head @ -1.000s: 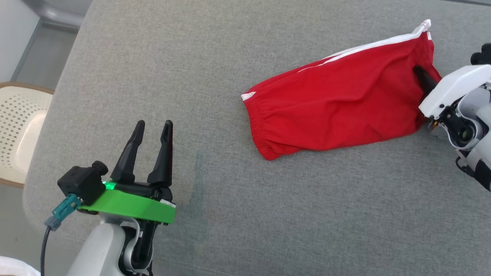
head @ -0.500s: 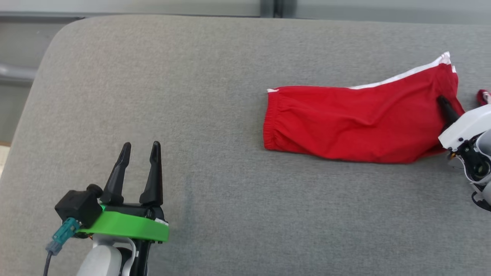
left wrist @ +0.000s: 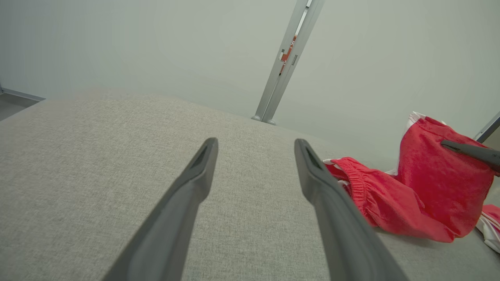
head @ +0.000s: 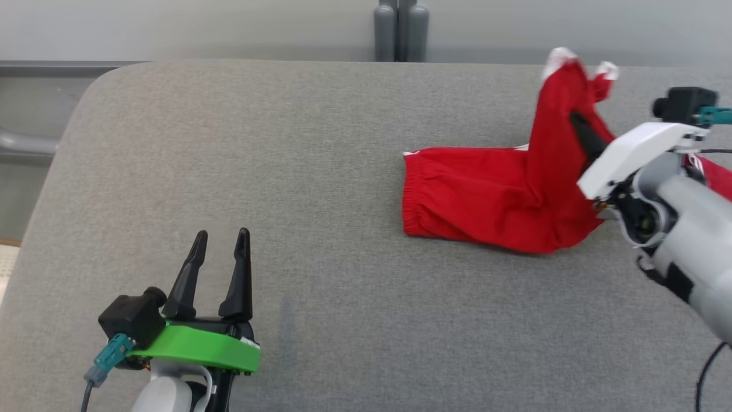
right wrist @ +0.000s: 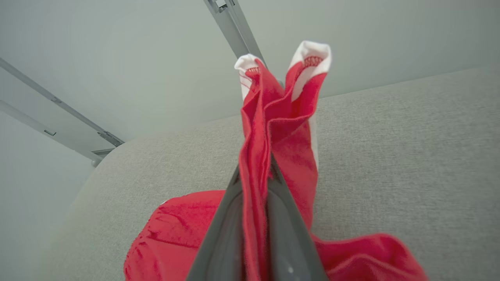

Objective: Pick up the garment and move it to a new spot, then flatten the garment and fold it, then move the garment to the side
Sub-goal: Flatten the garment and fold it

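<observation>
We see the red shorts (head: 474, 200) on the right half of the grey fabric-covered desk (head: 320, 171). The elastic waistband end lies flat towards the middle. The other end, with its white trim, is pulled up off the surface into a standing peak. The right gripper (head: 575, 121) holds that raised end, its jaws clenched on a bunched fold of red cloth. In the right wrist view the shorts (right wrist: 281, 128) run up between the two dark fingers of the right gripper (right wrist: 256, 175), and two white-tipped corners stick out above them. The rest of the cloth sags back down to the desk (right wrist: 410, 156).

The left gripper (head: 223, 234) sits well apart at the near left, above bare fabric, with its jaws released and nothing between them. In its own wrist view the left gripper (left wrist: 256, 142) points across the desk (left wrist: 97, 156), with the shorts (left wrist: 429, 187) off to the right. A grey metal post (left wrist: 285, 62) stands against the pale wall (left wrist: 117, 47) beyond the far edge.
</observation>
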You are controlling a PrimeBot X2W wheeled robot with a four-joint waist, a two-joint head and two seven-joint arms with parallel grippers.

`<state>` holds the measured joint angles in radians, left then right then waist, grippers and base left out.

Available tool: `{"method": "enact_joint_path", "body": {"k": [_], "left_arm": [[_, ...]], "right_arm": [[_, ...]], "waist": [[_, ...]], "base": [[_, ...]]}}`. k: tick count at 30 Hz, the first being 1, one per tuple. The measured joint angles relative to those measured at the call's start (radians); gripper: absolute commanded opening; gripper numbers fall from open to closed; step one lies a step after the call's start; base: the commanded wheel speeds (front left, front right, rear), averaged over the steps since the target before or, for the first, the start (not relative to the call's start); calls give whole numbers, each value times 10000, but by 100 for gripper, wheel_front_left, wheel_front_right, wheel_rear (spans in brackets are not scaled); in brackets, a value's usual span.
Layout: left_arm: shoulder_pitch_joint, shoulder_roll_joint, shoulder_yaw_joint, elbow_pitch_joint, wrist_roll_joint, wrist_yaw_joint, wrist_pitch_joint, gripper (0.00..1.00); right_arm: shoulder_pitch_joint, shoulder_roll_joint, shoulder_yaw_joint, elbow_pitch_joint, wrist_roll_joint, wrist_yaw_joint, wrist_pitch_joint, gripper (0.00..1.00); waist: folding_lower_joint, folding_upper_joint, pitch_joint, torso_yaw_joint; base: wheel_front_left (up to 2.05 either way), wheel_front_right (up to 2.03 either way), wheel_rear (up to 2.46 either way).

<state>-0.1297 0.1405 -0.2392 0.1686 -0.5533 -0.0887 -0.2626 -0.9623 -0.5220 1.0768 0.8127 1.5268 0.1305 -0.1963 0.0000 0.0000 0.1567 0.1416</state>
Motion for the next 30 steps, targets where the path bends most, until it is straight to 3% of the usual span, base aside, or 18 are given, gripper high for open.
{"method": "enact_joint_path", "body": {"k": [9,17,18,19,25,30], "left_arm": [[28,-261,52,314,33,-128,2,100],[25,-368,219,468,65,-213,0,100],[24,-384,245,481,81,-222,0,100],[24,-399,286,493,88,-228,0,100],[14,-454,435,479,165,-270,0,100],[36,-458,706,370,222,-303,0,100]], "right_arm": [[-180,1952,525,1390,-48,-2,813,0],[-291,2909,865,2159,-245,0,1072,2],[-292,2991,907,2268,-263,-2,1074,84],[-292,3070,945,2339,-291,-2,1074,100],[-290,3246,947,1701,-328,0,846,100],[-269,2522,587,336,-267,0,-36,100]], "waist": [[0,0,-83,780],[0,0,-23,1321],[0,0,-6,1329],[0,0,2,1315],[0,0,-25,1049],[0,0,-133,710]], "base": [[0,0,0],[0,0,0],[0,0,0],[0,0,0],[0,0,0],[0,0,0]]}}
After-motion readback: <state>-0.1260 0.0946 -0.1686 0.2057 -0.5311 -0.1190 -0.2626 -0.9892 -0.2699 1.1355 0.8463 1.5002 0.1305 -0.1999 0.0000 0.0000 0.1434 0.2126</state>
